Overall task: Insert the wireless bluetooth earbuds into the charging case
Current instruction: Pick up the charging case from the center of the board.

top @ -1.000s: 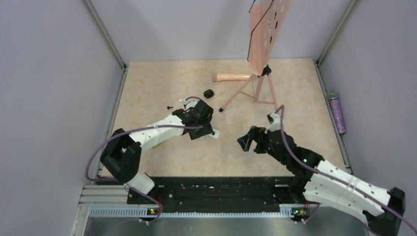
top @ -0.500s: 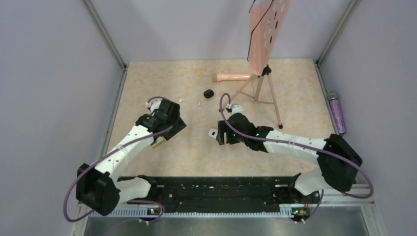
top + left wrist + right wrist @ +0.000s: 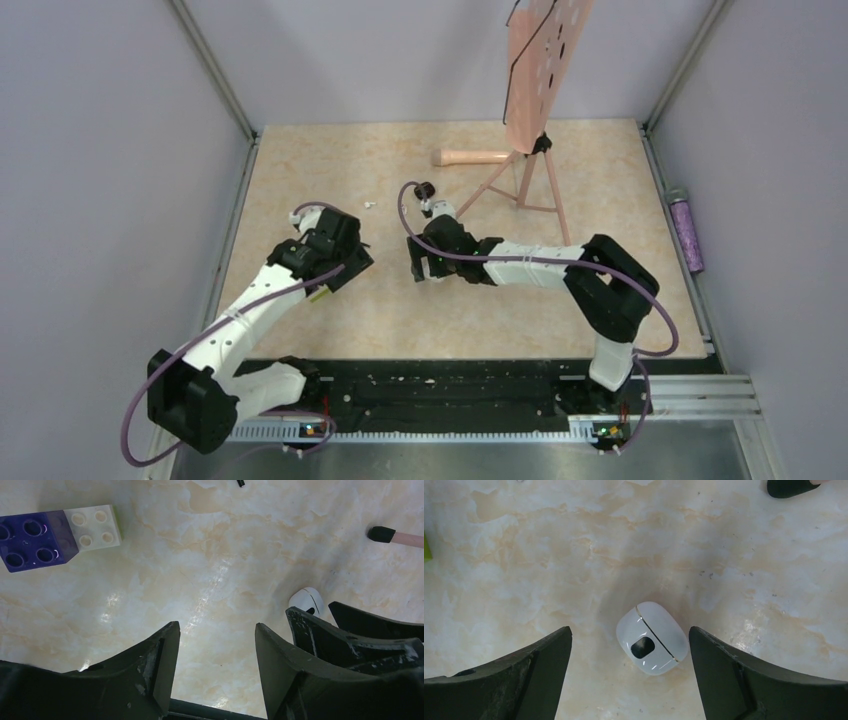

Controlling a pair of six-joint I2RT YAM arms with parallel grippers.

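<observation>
My right gripper (image 3: 630, 631) has its jaws spread wide. The white charging case (image 3: 652, 638) lies on the table (image 3: 549, 555) between them and touches neither, with bare surface free on both sides of it. A black tripod foot (image 3: 786, 486) is cut off far ahead of one finger. The left gripper (image 3: 216, 630) is spread too, with nothing between the jaws. Ahead-left of it I count one purple-and-white block (image 3: 45, 532). One tiny black piece (image 3: 241, 482) shows, cut by the frame far ahead.

White case (image 3: 659, 630) (black-spotted), purple block (image 3: 35, 540)
</observation>
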